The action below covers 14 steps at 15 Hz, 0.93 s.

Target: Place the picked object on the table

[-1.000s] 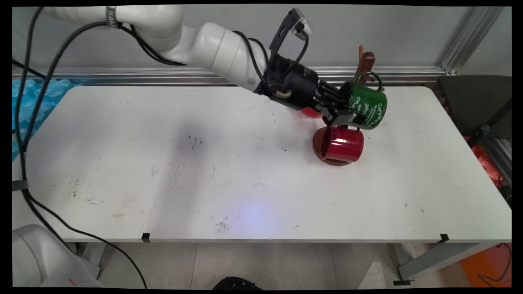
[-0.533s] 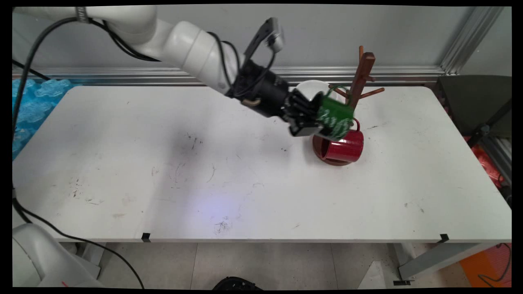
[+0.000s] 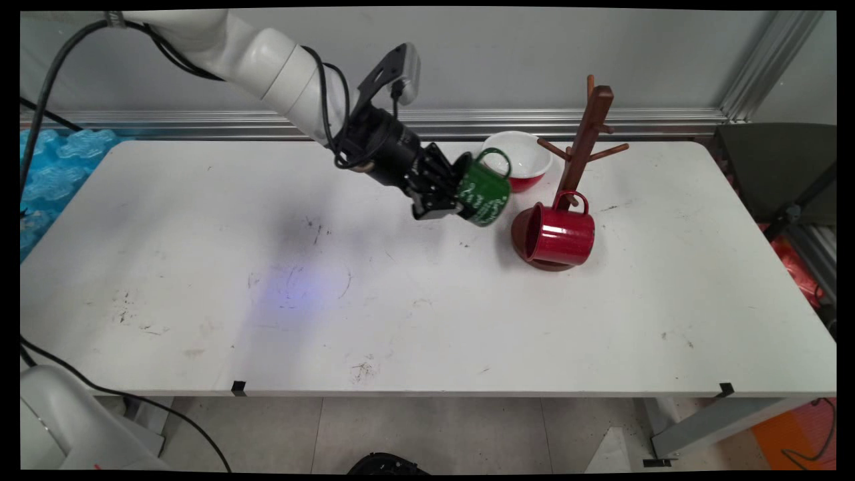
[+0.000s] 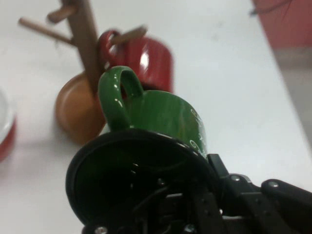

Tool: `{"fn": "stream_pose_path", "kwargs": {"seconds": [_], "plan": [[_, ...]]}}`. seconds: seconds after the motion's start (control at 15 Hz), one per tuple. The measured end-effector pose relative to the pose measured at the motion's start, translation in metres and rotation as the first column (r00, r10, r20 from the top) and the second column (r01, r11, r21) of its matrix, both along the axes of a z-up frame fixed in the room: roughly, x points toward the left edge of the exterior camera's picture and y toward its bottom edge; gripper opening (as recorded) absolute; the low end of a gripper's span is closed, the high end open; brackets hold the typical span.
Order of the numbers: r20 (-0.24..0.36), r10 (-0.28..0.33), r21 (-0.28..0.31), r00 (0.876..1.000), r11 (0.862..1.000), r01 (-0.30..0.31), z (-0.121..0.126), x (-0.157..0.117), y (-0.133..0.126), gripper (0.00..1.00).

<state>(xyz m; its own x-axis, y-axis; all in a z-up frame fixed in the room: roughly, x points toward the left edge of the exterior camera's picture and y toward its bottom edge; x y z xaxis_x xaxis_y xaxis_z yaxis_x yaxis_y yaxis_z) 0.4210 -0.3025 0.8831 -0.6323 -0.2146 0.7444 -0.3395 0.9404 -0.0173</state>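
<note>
While my hand gripped the green mug by its rim, it hung above the worktop; the mug tree stood near. A red mug hung on it.

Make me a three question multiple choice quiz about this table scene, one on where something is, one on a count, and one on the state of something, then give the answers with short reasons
1. Where does the red mug hang?
A. on a low peg of the wooden mug tree
B. inside the bowl
C. at the table's near edge

2. How many mugs are in view?
A. one
B. two
C. three

3. What is the state of the green mug?
A. hanging on the tree
B. standing upright on the table
C. gripped in the gripper, off the table

Answers:
1. A, its handle loops over a low peg above the tree's round base.
2. B, only one red and one green mug show; the other vessel is a bowl.
3. C, the fingers clamp its rim and it hangs tilted in the air.
</note>
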Motion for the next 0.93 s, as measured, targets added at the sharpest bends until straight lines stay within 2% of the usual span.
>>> {"fn": "stream_pose_path", "kwargs": {"seconds": [0.2, 0.4, 0.67, 0.93], "plan": [[0.099, -0.022, -0.056, 0.995, 0.998, 0.028, -0.003, 0.016, -0.017, 0.0], [0.162, -0.031, -0.097, 0.986, 0.994, 0.047, -0.006, 0.024, -0.033, 0.0], [0.252, -0.039, -0.142, 0.967, 0.987, 0.077, -0.008, 0.032, -0.055, 0.0], [0.34, -0.039, -0.168, 0.939, 0.98, 0.102, -0.011, 0.041, -0.074, 0.0]]}}
